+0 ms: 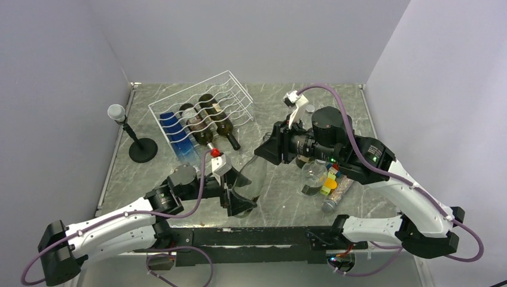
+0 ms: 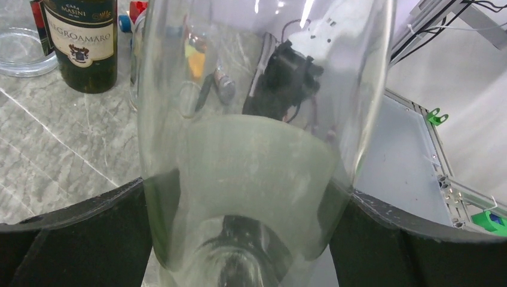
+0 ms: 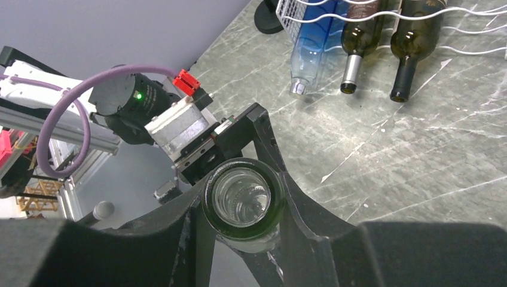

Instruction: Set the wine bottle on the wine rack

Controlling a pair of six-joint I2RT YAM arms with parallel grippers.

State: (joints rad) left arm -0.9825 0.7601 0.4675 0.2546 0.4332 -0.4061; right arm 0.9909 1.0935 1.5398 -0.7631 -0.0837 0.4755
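A clear, empty wine bottle [image 1: 254, 174] hangs above the table's front middle, held only at the neck. My left gripper [image 1: 240, 202] is open around its wide lower body; its black fingers [image 2: 72, 239] flank the glass [image 2: 257, 119]. My right gripper [image 1: 265, 150] is shut on the neck, with the green-rimmed mouth [image 3: 242, 200] pinched between its fingers [image 3: 299, 209]. The white wire wine rack [image 1: 210, 95] stands at the back left, well apart from the bottle. It holds a blue bottle [image 1: 174, 133] and two dark bottles [image 1: 209, 122]. The rack's front [image 3: 287, 15] shows in the right wrist view.
A black round-based microphone stand [image 1: 141, 149] stands left of the rack. Jars and a plastic bottle with colourful bits [image 1: 326, 180] lie under the right arm. A dark labelled bottle [image 2: 84, 42] and a glass bowl [image 2: 18, 54] stand on the marble table [image 1: 275, 203].
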